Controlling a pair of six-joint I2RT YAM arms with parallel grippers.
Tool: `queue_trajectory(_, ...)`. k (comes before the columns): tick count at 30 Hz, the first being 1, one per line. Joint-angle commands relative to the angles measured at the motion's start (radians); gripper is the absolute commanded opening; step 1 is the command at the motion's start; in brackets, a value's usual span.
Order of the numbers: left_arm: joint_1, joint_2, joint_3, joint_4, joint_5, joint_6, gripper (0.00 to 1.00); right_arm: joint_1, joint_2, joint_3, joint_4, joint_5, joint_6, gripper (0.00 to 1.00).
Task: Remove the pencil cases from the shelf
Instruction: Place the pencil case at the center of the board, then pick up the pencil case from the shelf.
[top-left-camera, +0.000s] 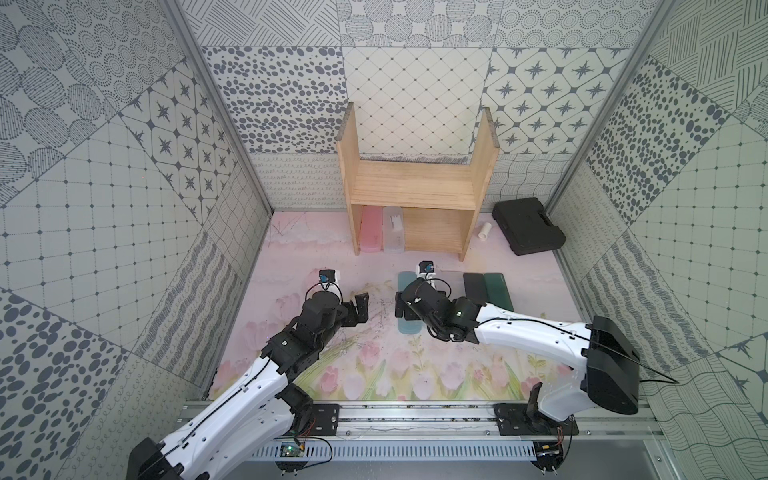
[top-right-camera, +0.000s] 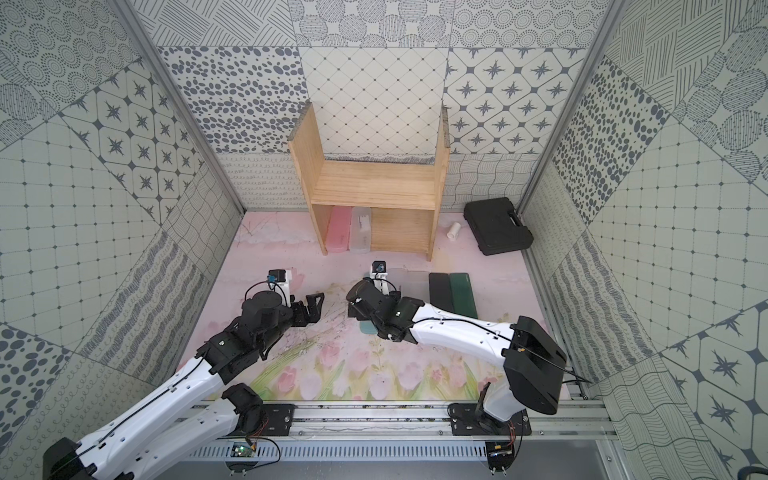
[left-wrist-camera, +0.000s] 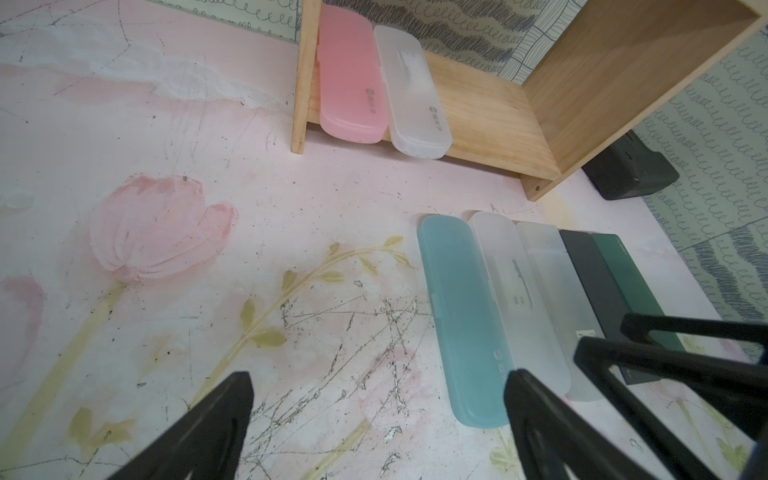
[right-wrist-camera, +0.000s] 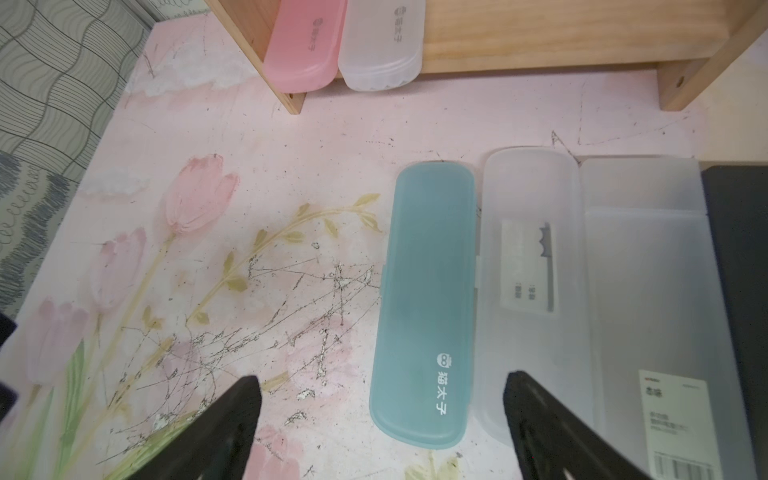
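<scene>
Pink case (top-left-camera: 371, 235) and one frosted clear case (top-left-camera: 393, 232) lie side by side on the lower board of the shelf (top-left-camera: 415, 187). You count five more in a row (left-wrist-camera: 536, 291) on the surface (top-left-camera: 291, 257) before the shelf. Left end effector (left-wrist-camera: 380, 374) hangs spread, empty; right end effector (right-wrist-camera: 380, 382), spread, hovers over the light blue case (right-wrist-camera: 424, 311).

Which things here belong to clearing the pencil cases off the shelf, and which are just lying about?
Belong to the job: shelf; on its lower board, pink case and frosted case; already off, in a row on the table, light blue case, rounded frosted case, square-cornered frosted case, slim black case, dark green case.
Lying about: large black moulded case; small white cylinder.
</scene>
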Motion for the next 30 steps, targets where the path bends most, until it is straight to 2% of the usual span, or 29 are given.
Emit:
queue_trajectory(1,0.005,0.101,0.089,0.000,0.058,0.025,1.00,-0.069,-0.101,-0.083,0.062,-0.125,-0.155,0.96)
queue_trajectory(3,0.005,0.187,0.154,-0.006,0.077,0.021,1.00,-0.121,-0.188,-0.143,0.084,-0.174,-0.205,0.97)
queue_trajectory(6,0.002,0.325,0.254,-0.021,0.086,0.004,0.99,-0.180,-0.302,-0.210,0.085,-0.170,-0.274,0.98)
queue_trajectory(8,0.001,0.412,0.319,-0.022,0.087,0.002,0.99,-0.206,-0.367,-0.247,0.084,-0.140,-0.324,0.98)
queue_trajectory(13,-0.030,0.643,0.485,-0.026,-0.008,0.034,1.00,-0.218,-0.482,-0.344,0.133,-0.036,-0.453,0.98)
queue_trajectory(21,-0.061,0.939,0.715,-0.009,-0.122,0.079,1.00,-0.218,-0.529,-0.472,0.270,0.007,-0.530,0.98)
queue_trajectory(30,-0.053,1.155,0.909,0.004,-0.177,0.115,0.98,-0.220,-0.547,-0.505,0.283,0.054,-0.543,0.98)
